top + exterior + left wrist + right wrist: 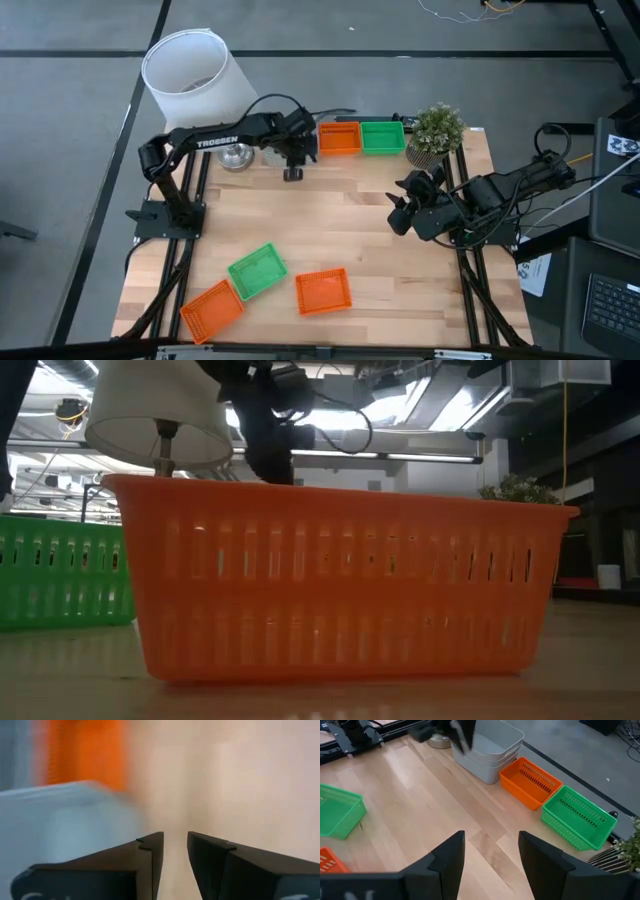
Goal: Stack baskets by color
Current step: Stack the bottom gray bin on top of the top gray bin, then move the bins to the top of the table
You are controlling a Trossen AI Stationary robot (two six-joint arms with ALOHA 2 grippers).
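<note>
A nested stack of pale grey baskets (490, 747) stands at the far edge, beside one orange basket (339, 138) and one green basket (383, 137). Near the front edge lie two more orange baskets (212, 308) (323, 291) and a green one (258, 271). My left gripper (292, 172) hovers open just on the near side of the grey stack (65, 820), with nothing between its fingers. My right gripper (400, 210) waits open above the table's right side.
A large white lampshade (195, 75) stands at the far left with a metal base (236, 155) beside it. A small potted plant (437, 128) sits at the far right corner. Bare wood (330, 220) spans the table's middle.
</note>
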